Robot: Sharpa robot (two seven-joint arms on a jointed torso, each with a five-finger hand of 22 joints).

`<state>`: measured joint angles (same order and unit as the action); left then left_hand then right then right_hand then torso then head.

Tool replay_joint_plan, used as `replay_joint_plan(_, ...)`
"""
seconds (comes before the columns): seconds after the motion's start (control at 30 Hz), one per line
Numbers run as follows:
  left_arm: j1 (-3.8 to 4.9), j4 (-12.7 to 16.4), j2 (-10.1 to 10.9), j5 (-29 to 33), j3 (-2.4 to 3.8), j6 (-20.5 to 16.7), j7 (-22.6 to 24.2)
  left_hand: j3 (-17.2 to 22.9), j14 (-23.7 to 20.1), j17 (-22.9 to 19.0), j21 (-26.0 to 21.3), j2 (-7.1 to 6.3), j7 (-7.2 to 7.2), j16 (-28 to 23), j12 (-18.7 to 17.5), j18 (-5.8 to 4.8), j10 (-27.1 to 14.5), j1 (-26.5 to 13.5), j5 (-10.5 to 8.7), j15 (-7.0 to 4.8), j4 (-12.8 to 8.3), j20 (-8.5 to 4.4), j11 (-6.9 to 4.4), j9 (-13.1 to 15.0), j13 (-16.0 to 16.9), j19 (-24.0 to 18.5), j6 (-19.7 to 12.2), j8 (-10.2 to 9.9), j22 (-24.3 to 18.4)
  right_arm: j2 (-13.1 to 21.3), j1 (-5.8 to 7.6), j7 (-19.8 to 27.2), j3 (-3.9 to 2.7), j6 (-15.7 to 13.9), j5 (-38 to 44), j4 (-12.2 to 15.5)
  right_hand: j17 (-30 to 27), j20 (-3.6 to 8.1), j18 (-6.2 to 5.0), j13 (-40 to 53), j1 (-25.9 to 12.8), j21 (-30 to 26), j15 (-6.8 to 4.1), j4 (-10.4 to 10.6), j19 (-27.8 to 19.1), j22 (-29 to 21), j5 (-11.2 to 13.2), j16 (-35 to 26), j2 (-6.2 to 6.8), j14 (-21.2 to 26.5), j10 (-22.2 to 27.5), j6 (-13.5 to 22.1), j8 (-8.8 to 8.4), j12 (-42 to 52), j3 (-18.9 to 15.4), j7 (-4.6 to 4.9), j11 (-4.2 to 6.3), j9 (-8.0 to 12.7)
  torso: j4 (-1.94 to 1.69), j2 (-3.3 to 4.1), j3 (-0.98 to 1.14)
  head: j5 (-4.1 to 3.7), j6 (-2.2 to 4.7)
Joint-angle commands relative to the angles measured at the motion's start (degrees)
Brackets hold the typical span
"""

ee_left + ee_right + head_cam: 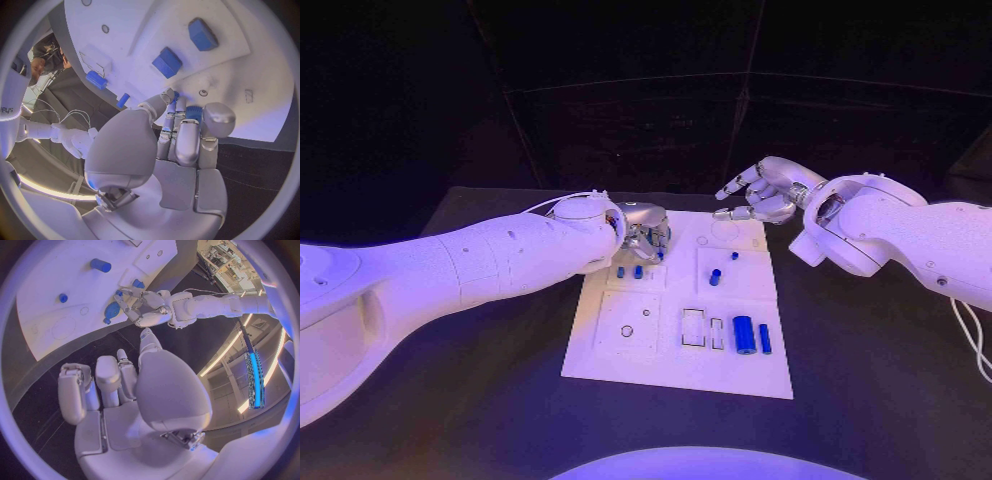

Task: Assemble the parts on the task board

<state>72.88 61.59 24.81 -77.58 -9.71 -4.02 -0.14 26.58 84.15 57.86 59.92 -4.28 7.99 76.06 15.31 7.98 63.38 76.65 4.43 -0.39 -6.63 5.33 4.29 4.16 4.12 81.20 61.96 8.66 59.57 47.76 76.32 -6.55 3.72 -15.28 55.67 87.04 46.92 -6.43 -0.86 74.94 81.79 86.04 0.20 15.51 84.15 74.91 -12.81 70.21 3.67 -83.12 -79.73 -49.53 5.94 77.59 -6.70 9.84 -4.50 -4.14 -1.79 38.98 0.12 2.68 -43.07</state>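
The white task board (678,362) lies in the middle of the table. My left hand (640,236) hovers over its far left corner, and in the left wrist view its fingertips pinch a small blue part (193,112). Two blue blocks (167,62) (202,34) stand in the board just on the near side of that hand. My right hand (762,195) hangs above the board's far edge with loosely bent fingers (75,390) holding nothing. Near the board's right side lie two blue cylinders (743,333) (764,338). A blue peg (714,277) and a smaller blue piece (734,255) sit mid-board.
Empty outlined slots (692,328) and a round hole (627,331) mark the board's near half. Black table (473,380) surrounds the board on all sides. My left forearm (459,270) reaches across the table's left part.
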Motion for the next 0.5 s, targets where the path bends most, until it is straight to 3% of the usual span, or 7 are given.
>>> replay_joint_plan(0.03,-0.06,0.88,0.55,1.34,0.01,-2.68,1.65,0.03,0.42,-0.11,0.37,-0.04,0.01,0.16,0.22,-1.08,0.32,-0.7,-0.1,-0.36,0.32,-0.38,-0.06,0.03,0.04,-0.05,0.45,-0.06,0.1,-0.04,0.11,0.54,-0.03,0.22,-0.17,-0.03,0.08,0.38,-0.93,0.61,0.03,-0.32,-0.35,-0.06,1.43,8.32,-0.32,-0.3,-0.72,-0.01,0.23,0.12,0.3,-0.21,-0.3,-0.07,-0.11,0.03,-0.06,-0.04,-0.02,0.01,0.11)
replay_joint_plan(0.2,-0.05,2.0,1.52,2.09,0.35,-3.99,1.87,0.05,0.43,-0.11,0.51,-0.02,0.02,0.17,0.21,-1.11,0.37,-0.71,-0.07,-0.37,0.32,-0.39,-0.08,0.03,0.04,0.0,0.5,-0.07,0.25,-0.01,0.11,0.55,-0.03,0.2,-0.17,-0.11,0.08,0.38,-0.93,0.61,0.03,-0.32,-0.35,-0.06,1.43,8.32,-0.32,-0.3,-0.72,-0.01,0.23,0.12,0.3,-0.21,-0.3,-0.07,-0.11,0.03,-0.04,-0.06,0.0,0.05,0.26)
replay_joint_plan(0.5,-0.04,4.85,3.77,2.31,2.96,-4.85,1.57,0.22,0.44,-0.11,0.64,-0.01,0.04,0.21,0.11,-1.13,0.41,-0.56,0.05,-0.4,0.19,-0.43,-0.11,0.01,0.01,0.06,0.56,-0.13,0.39,0.08,0.1,0.58,-0.03,0.2,-0.17,-0.25,0.08,0.38,-0.93,0.61,0.03,-0.32,-0.35,-0.06,1.43,8.32,-0.32,-0.3,-0.72,-0.01,0.23,0.12,0.3,-0.21,-0.3,-0.07,-0.11,0.03,-0.11,-0.09,-0.01,0.17,0.38)
